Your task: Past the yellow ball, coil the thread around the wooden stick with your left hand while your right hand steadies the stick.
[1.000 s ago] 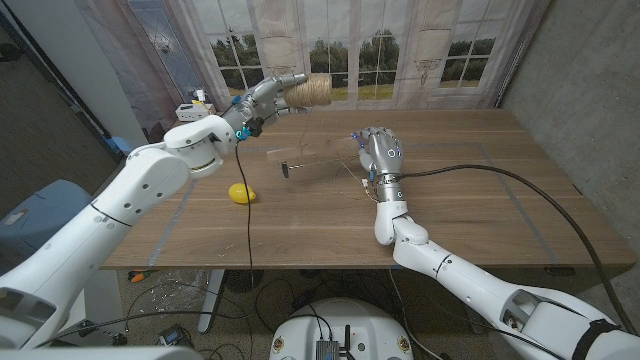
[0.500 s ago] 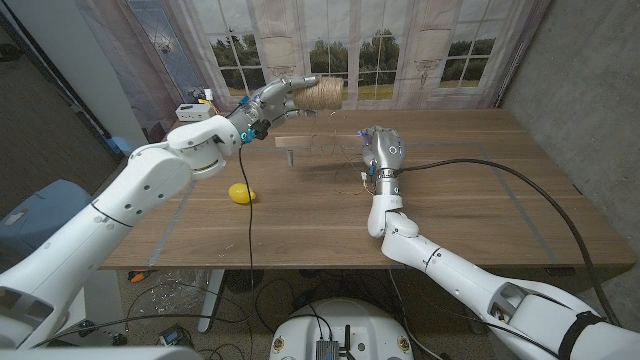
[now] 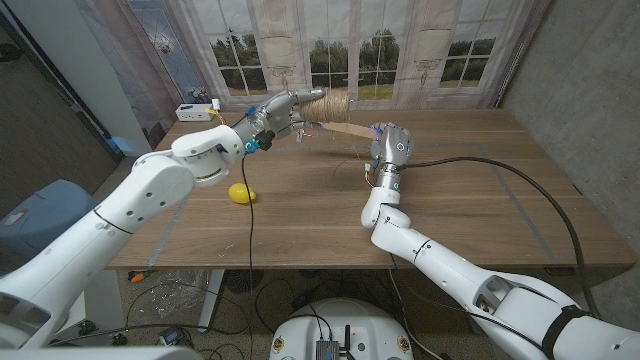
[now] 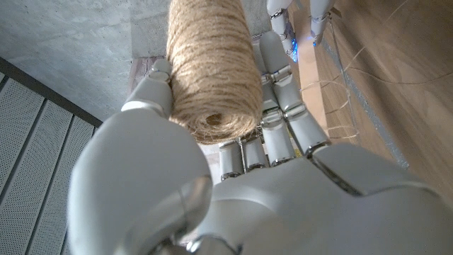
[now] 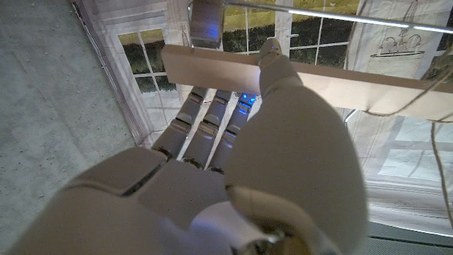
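Note:
My left hand (image 3: pixel 280 108) is raised over the table's far side and grips a spool of tan thread (image 3: pixel 330 103); in the left wrist view the spool (image 4: pixel 212 71) sits between thumb and fingers of that hand (image 4: pixel 255 191). A flat wooden stick (image 3: pixel 340 127) hangs above the table, and my right hand (image 3: pixel 392 148) holds its right end. Its free end reaches close under the spool. In the right wrist view my right hand (image 5: pixel 233 163) has its thumb pressed on the stick (image 5: pixel 340 76). Thin thread (image 4: pixel 340 88) trails over the wood. A yellow ball (image 3: pixel 240 193) lies nearer, left of centre.
A white box (image 3: pixel 195 110) with small items stands at the table's far left corner. Curtains and a window backdrop (image 3: pixel 380 50) close the far edge. A black cable (image 3: pixel 249 220) hangs from my left arm, and another (image 3: pixel 520 180) crosses the table's right half.
My right hand has carried the stick away from me, up to the spool. My left hand with the spool has dropped a little and shifted right.

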`<action>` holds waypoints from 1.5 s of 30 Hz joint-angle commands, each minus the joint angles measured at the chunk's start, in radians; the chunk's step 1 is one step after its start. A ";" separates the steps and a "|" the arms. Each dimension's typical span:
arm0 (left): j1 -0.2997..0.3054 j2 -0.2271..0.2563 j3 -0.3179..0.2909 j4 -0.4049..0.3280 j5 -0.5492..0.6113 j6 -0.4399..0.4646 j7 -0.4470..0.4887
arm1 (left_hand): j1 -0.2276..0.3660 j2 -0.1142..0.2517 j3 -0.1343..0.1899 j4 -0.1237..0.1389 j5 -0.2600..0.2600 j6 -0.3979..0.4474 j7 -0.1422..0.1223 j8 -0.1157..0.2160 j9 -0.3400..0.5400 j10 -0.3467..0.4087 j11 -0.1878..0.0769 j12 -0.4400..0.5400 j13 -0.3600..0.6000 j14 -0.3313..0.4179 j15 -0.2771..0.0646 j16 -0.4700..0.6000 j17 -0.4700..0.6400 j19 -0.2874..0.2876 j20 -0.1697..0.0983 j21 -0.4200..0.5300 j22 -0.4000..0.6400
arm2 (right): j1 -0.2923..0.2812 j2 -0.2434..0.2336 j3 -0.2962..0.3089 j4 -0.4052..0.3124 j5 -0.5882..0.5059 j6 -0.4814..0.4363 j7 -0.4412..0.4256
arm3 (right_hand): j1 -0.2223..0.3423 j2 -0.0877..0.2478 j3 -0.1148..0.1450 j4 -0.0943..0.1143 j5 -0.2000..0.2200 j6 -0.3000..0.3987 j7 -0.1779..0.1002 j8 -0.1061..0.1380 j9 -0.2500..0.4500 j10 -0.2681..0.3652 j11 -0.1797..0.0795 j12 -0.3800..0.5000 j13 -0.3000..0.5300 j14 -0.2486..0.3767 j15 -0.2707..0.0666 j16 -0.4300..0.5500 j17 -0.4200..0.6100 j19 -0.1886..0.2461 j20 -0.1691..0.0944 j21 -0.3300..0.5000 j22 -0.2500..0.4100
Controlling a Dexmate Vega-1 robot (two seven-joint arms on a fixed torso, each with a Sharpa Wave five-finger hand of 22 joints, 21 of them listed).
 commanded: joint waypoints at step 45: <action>0.099 -0.015 -0.028 0.103 -0.070 0.055 0.182 | 0.187 0.193 0.123 0.014 0.009 0.059 -0.032 0.001 0.009 0.154 -0.145 -0.003 0.175 0.196 -0.248 -0.011 0.007 0.026 -0.088 -0.002 0.003 | -0.179 0.221 0.485 0.007 -0.060 0.562 -0.039 | 0.014 0.050 0.027 0.000 0.002 0.044 0.058 0.003 -0.001 0.118 0.021 0.148 0.098 0.036 -0.114 0.008 0.028 0.001 0.022 0.022 -0.001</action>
